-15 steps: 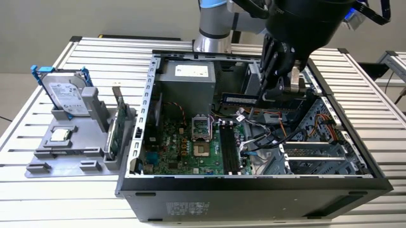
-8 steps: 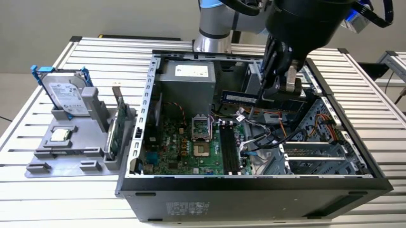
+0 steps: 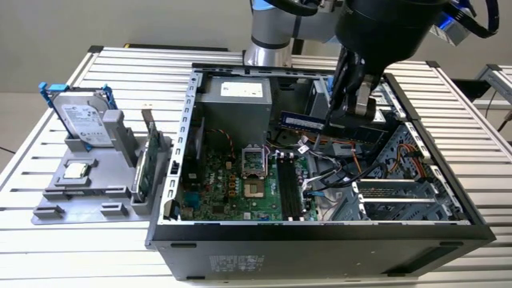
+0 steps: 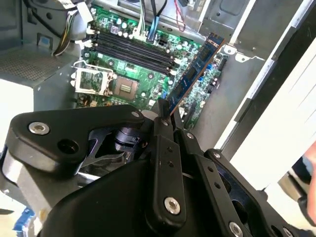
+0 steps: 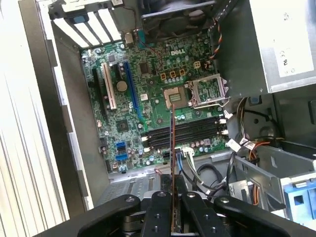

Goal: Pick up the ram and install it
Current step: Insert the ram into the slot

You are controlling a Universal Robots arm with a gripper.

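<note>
The pincer [image 4: 169,117] pinches the middle of the ram [image 4: 195,74]. The ram projects beyond the fingertips, raised above the motherboard [image 5: 148,98], with the memory slots [image 5: 190,133] to one side of the pincer.

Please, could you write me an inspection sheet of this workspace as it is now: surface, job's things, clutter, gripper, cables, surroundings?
Surface: slatted metal table, carrying an open computer case.
Job's things: ram held in the air above the motherboard; the black memory slots are empty.
Clutter: hard drive and green expansion card standing in a grey holder beside the case.
Gripper: gripper shut on the ram's middle.
Cables: loose bundle inside the case, near the slots.
Surroundings: another slatted frame at the exterior view's right.
</note>
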